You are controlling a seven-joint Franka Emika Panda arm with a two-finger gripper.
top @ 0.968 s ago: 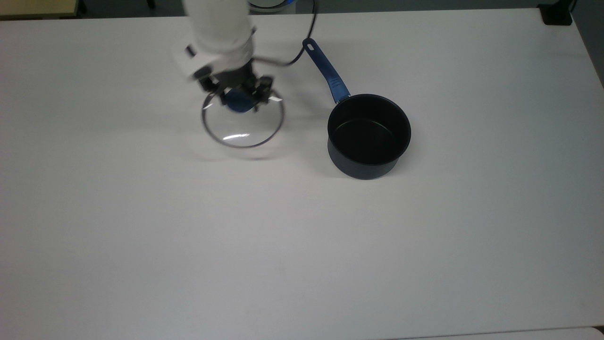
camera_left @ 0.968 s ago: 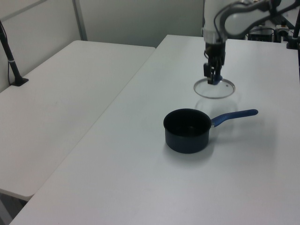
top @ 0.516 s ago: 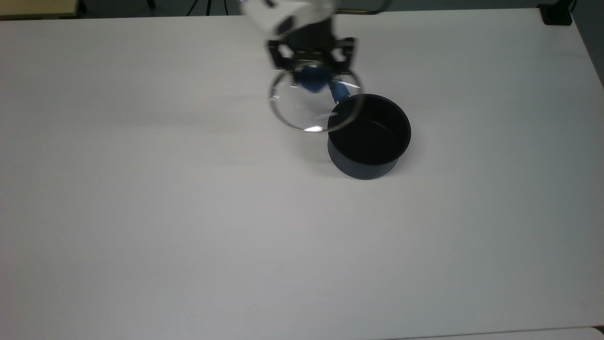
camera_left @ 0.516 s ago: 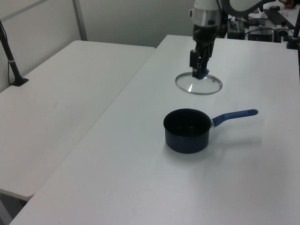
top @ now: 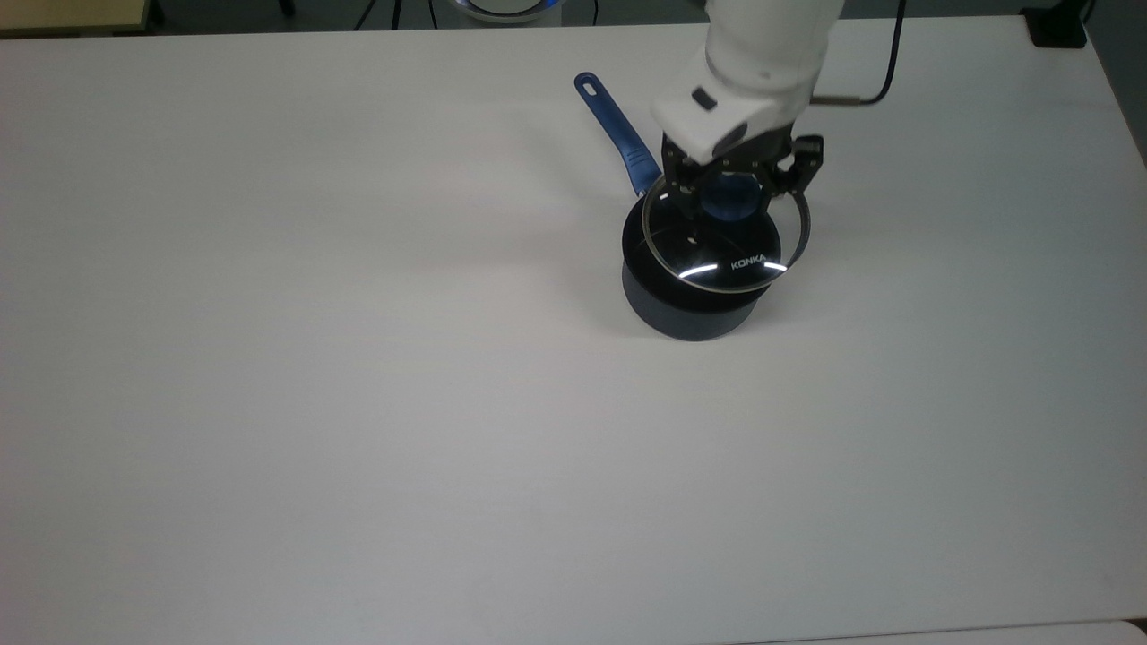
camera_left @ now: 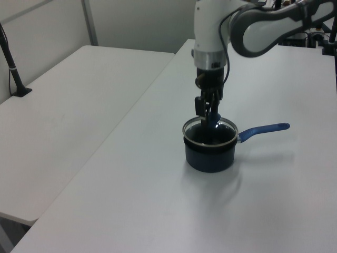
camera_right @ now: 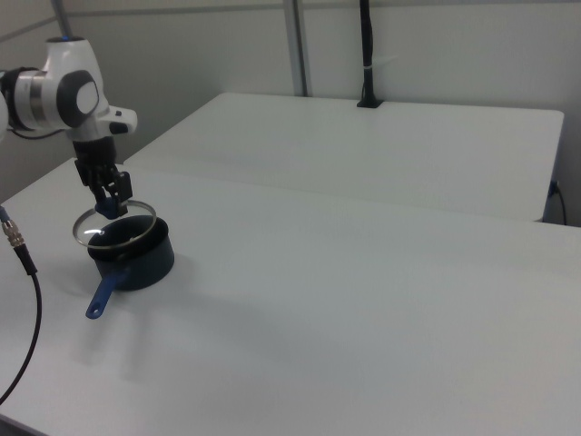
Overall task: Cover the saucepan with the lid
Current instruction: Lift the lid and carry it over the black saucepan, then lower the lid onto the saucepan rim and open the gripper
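The dark navy saucepan (top: pixel 690 309) stands on the white table (top: pixel 358 403), its long blue handle (top: pixel 618 134) pointing toward the top view's upper left. My gripper (top: pixel 735 193) is shut on the blue knob (top: pixel 728 202) of the glass lid (top: pixel 730 255). It holds the lid level over the pan's mouth, a little toward the top view's upper right of the rim. In the left view the lid (camera_left: pixel 210 138) hangs at rim height of the saucepan (camera_left: pixel 209 158) under my gripper (camera_left: pixel 208 113). I cannot tell whether lid and rim touch. The right view shows the lid (camera_right: pixel 109 234) over the saucepan (camera_right: pixel 145 263).
A black cable (top: pixel 860 97) trails from the arm toward the table's far edge. A black block (top: pixel 1057 27) sits at the top view's upper right corner. A second white table (camera_left: pixel 68 105) adjoins on the left view's left, with a black post (camera_left: pixel 13 68) on it.
The gripper has carried the lid to the top view's right, from open table, past the pan's handle, to over the saucepan's mouth. The saucepan has not moved.
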